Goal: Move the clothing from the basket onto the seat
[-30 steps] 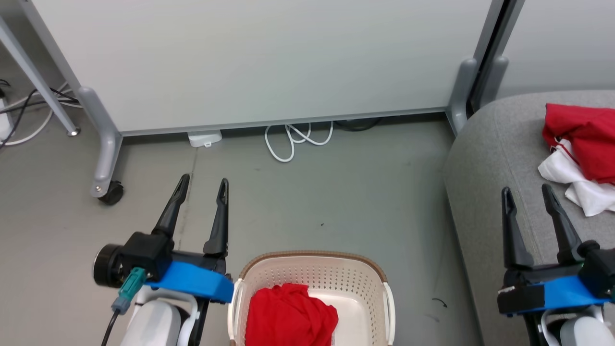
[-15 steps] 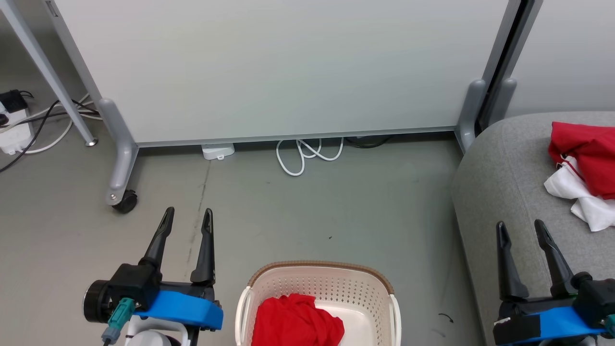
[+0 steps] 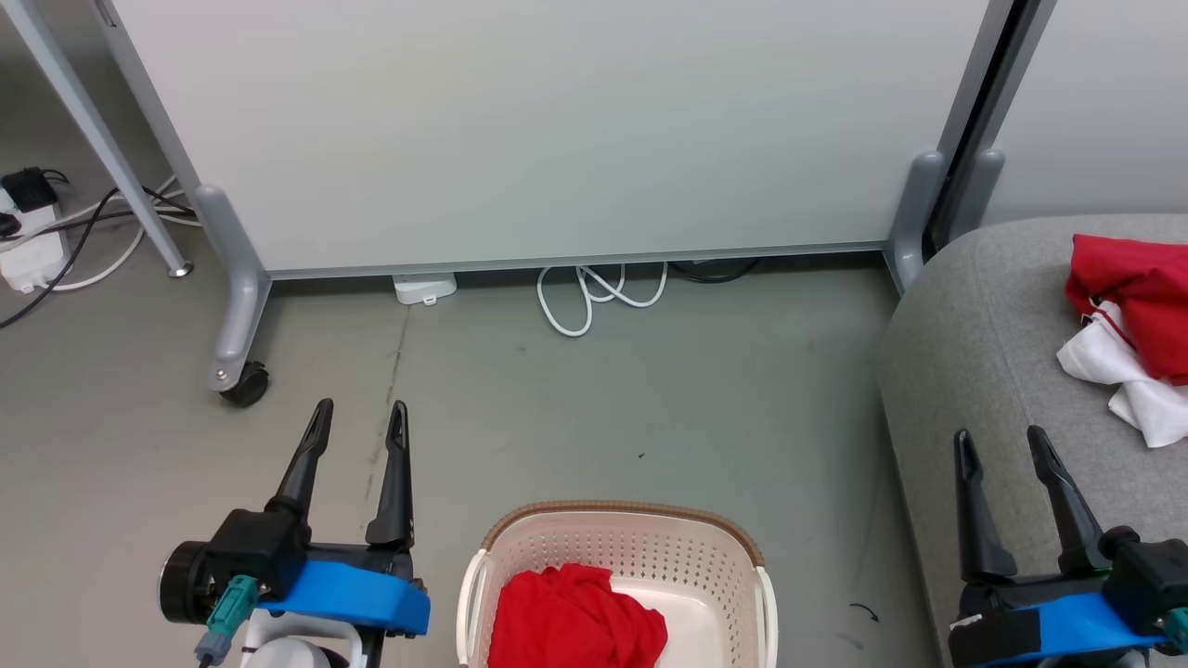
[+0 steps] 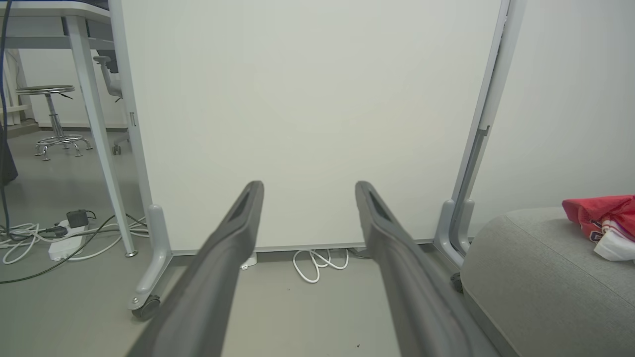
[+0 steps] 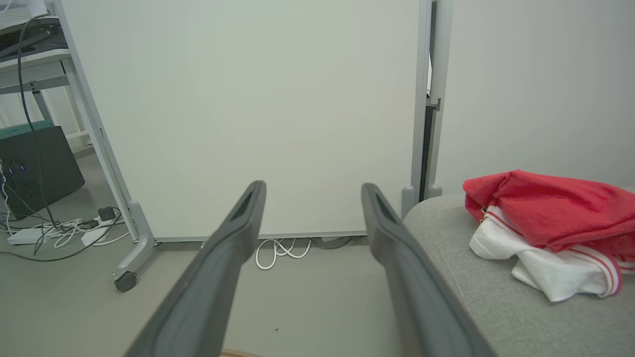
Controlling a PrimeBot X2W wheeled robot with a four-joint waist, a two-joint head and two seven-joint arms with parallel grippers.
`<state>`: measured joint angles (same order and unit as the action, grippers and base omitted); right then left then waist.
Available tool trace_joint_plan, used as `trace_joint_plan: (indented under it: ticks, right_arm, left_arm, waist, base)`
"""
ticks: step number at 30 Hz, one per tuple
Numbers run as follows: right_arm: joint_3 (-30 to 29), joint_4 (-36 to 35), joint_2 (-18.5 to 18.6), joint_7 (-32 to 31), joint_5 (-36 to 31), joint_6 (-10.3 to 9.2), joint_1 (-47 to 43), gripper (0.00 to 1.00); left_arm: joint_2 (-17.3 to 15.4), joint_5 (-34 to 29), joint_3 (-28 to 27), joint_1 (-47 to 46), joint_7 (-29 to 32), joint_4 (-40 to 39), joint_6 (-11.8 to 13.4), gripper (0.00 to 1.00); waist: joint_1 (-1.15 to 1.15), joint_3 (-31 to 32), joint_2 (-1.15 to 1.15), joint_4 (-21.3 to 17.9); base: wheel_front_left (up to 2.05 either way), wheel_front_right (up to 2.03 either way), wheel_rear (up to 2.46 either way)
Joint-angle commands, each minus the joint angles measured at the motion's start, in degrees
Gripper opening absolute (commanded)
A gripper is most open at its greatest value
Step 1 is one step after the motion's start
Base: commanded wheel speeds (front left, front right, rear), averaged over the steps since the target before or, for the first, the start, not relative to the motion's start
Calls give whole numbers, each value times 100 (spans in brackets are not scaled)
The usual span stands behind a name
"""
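Compared with a second ago, the whole head view has shifted because the camera moved, and a power strip (image 3: 32, 264) now shows at the far left on the grey floor (image 3: 650, 399). The clothes lie where they did. At lower left, the left claw (image 3: 362, 408) hovers over the floor. Its fingers are spread apart, point toward a white partition panel (image 3: 557, 130) and grasp nothing. Just to its right stands the basket (image 3: 613, 509), with one red garment (image 3: 571, 617) crumpled in its left half. At lower right, the right claw (image 3: 998, 434) hangs above the edge of the seat (image 3: 965, 353), likewise released and empty. The other garment (image 3: 1128, 306), red and white, lies bunched on the seat at far right, well apart from the basket.
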<state>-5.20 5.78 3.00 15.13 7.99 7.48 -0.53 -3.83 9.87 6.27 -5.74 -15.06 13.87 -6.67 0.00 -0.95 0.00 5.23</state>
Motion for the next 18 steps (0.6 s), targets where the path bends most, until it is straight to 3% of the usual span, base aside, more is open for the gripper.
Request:
trace_joint_plan:
  ticks: [1, 9, 18]
  right_arm:
    - [3, -18, -14, 3, 5, 3, -75, 100]
    - [-10, 2, -16, 3, 1, 3, -22, 100]
    - [145, -36, -15, 3, -41, 3, 218, 100]
  left_arm:
    - [4, -33, -35, 3, -18, -25, -43, 100]
    - [30, -125, 53, -196, -18, 8, -63, 100]
    - [-206, -157, 725, -873, -17, 359, -92, 100]
  waist:
    - [0, -12, 0, 1]
    - [0, -37, 0, 19]
    - [0, -226, 0, -155]
  base:
    - [0, 0, 0]
    - [0, 0, 0]
    - [0, 0, 0]
